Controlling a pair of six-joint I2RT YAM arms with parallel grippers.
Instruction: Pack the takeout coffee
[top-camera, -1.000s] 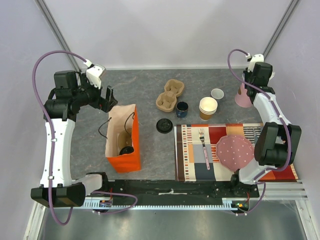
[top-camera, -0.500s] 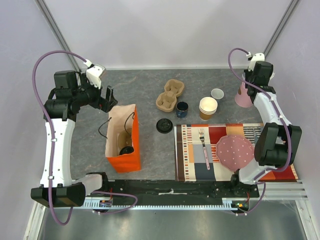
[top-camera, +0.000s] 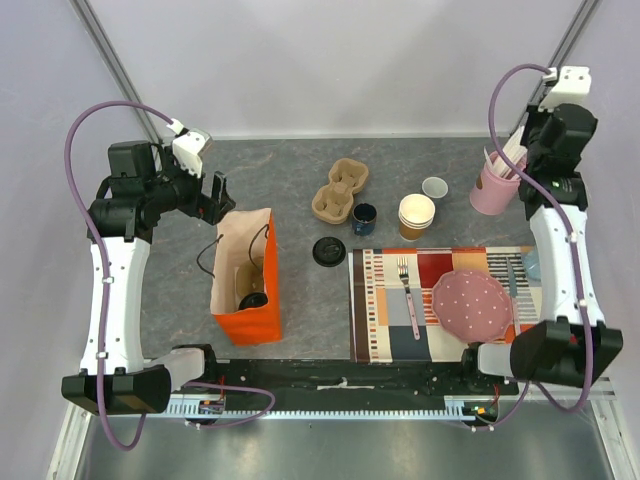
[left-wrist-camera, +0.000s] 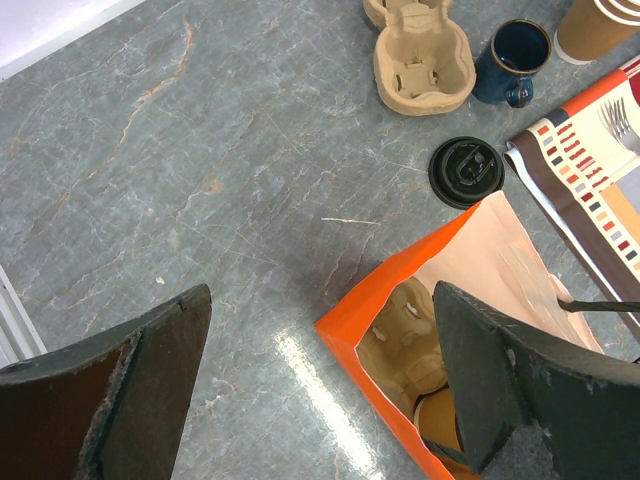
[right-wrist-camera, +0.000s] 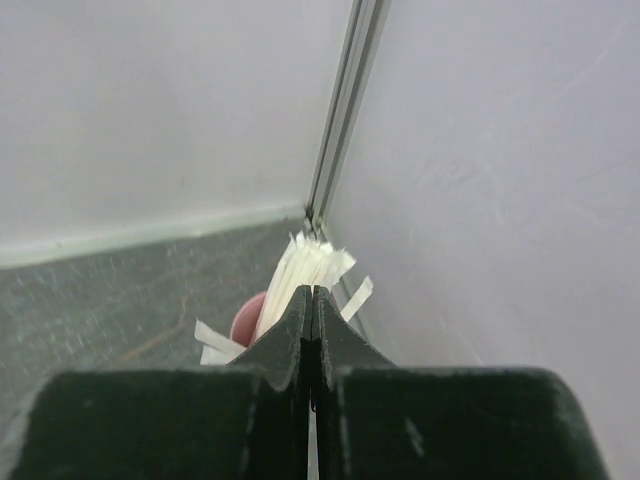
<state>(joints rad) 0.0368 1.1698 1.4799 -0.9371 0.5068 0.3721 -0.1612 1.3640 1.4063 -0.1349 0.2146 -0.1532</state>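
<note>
One lidded cup, already bagged.
Takeout coffee (top-camera: 253, 299), brown kraft paper under a round black lid, stands inside the orange bag (top-camera: 250, 328) near the table's (top-camera: 290, 190) left edge. Left gripper (left-wrist-camera: 320, 300) hangs spread wide above the bag mouth. Right gripper (right-wrist-camera: 313, 292), jaws pressed together, is above the pink cup (top-camera: 487, 197) at the far right corner.

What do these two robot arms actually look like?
Both the left arm and right arm have white tube-like links joined by chunky black joints. A lilac cable loops along each, and the fingers are flat, dark wedges.
</note>
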